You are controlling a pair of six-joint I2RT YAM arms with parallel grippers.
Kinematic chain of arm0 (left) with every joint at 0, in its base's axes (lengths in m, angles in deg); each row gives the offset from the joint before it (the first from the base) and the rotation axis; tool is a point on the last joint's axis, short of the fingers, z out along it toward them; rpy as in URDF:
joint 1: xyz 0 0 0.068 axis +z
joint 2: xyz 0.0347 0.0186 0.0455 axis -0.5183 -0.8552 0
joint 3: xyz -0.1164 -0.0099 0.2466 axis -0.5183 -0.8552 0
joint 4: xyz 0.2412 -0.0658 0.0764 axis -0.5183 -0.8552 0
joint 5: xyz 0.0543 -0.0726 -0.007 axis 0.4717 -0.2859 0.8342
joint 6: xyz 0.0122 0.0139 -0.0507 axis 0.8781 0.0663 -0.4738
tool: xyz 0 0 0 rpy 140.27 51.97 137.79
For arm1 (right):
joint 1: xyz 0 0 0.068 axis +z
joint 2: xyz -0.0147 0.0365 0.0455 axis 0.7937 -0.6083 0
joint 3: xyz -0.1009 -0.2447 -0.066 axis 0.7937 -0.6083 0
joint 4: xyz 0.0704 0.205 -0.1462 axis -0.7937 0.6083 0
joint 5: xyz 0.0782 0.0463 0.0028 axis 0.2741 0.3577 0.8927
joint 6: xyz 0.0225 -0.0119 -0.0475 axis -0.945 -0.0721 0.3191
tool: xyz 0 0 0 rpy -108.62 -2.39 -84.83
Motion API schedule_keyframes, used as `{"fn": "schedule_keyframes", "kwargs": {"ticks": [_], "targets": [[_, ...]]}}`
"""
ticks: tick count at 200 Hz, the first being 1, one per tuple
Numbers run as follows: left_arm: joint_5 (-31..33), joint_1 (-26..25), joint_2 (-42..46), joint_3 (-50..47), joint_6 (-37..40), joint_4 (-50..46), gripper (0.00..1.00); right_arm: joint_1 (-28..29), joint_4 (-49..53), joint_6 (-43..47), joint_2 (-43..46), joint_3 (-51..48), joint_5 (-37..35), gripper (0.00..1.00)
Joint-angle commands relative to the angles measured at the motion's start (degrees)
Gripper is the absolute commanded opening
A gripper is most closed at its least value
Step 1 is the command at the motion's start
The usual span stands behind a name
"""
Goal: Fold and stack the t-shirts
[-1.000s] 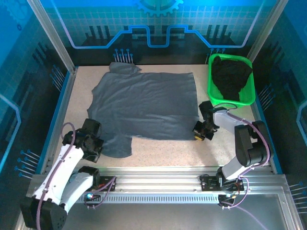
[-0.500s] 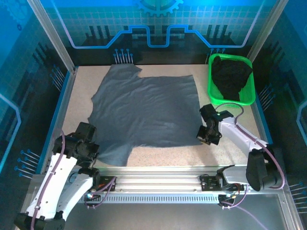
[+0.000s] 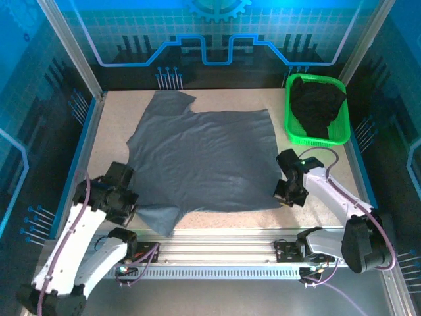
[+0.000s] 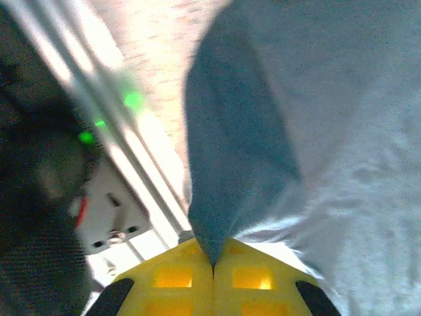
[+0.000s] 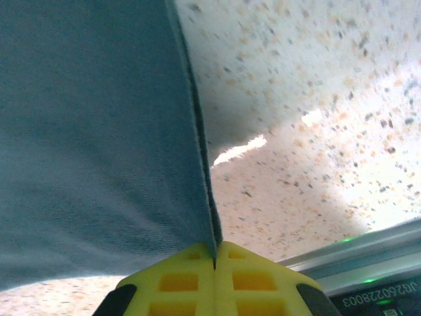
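The slate-grey t-shirt point(image 3: 204, 161) lies spread over the middle of the table, one sleeve at the back left. My left gripper point(image 3: 125, 201) is shut on its near-left sleeve; in the left wrist view the grey cloth point(image 4: 243, 138) runs down into the closed yellow fingers point(image 4: 177, 276). My right gripper point(image 3: 284, 193) is shut on the shirt's near-right corner, and the right wrist view shows the hem point(image 5: 197, 151) pinched between its fingers point(image 5: 250, 280). The black t-shirt point(image 3: 317, 105) is bunched in the green basket point(image 3: 289, 128).
The green basket stands at the back right corner. A metal rail point(image 3: 217, 240) runs along the table's near edge, close under both grippers. Bare speckled tabletop point(image 3: 329, 164) lies to the right of the shirt, and a blue side wall point(image 3: 82, 148) borders the left.
The right gripper has pulled the grey shirt toward the near edge. The near hem now lies lower, the right corner has moved right and nearer, and the cloth is flatter.
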Motion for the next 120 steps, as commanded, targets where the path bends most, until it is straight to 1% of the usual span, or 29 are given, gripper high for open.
{"fn": "schedule_keyframes", "kwargs": {"ticks": [1, 27, 59, 80, 96, 120], "targets": [[2.41, -0.3, -5.41, 5.88, 5.93, 13.06, 0.0, -0.8, -0.18, 0.83, -2.18, 6.27, 1.22, 0.0], [1.99, 0.01, -13.26, 10.88, 8.1, 22.25, 0.0, -3.68, -0.69, 1.78, -6.22, 12.28, 2.37, 0.0], [2.06, 2.9, -20.91, 15.75, 11.18, 28.39, 0.0, -6.4, -1.9, 1.99, -12.86, 19.24, 3.29, 0.0], [1.13, 5.58, -24.29, 17.29, 13.45, 32.75, 0.0, -7.38, -2.26, 1.94, -17.52, 23.36, 3.06, 0.0], [0.95, 6.7, -26.32, 18.38, 15.35, 35.78, 0.0, -7.71, -2.81, 1.82, -20.23, 25.8, 3.2, 0.0], [0.84, 8.14, -28.75, 20.03, 16.99, 36.76, 0.0, -8.19, -3.19, 1.56, -24.02, 29.18, 2.9, 0.0]]}}
